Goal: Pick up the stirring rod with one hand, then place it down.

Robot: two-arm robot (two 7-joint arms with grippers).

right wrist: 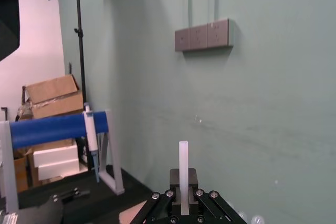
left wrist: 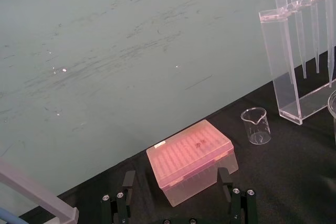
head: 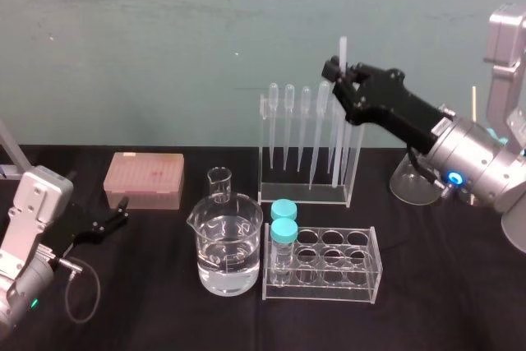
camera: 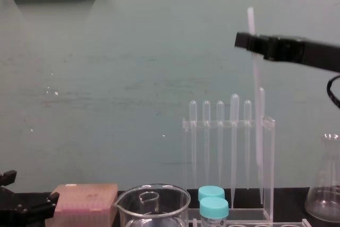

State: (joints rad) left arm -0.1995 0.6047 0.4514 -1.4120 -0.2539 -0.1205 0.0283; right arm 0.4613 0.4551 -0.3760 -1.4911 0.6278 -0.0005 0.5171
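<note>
Stirring rod (camera: pixel 255 75) upright, pinched in right gripper (head: pixel 342 73) fingers, tip in front of pipette rack (head: pixel 304 197), left gripper (head: pixel 123 210) fingers spread

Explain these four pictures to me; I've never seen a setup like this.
This is a two-armed robot at a black table. One picture looks down from its head, one looks across from its chest, and one sits on each wrist. The right gripper has its fingers shut on the stirring rod, held upright with its lower part in front of the clear rack of pipettes. The left gripper, fingers open, is idle near a pink box. On the table also stand a beaker of water, a small beaker, a tube rack with two teal-capped tubes, and a flask.
</note>
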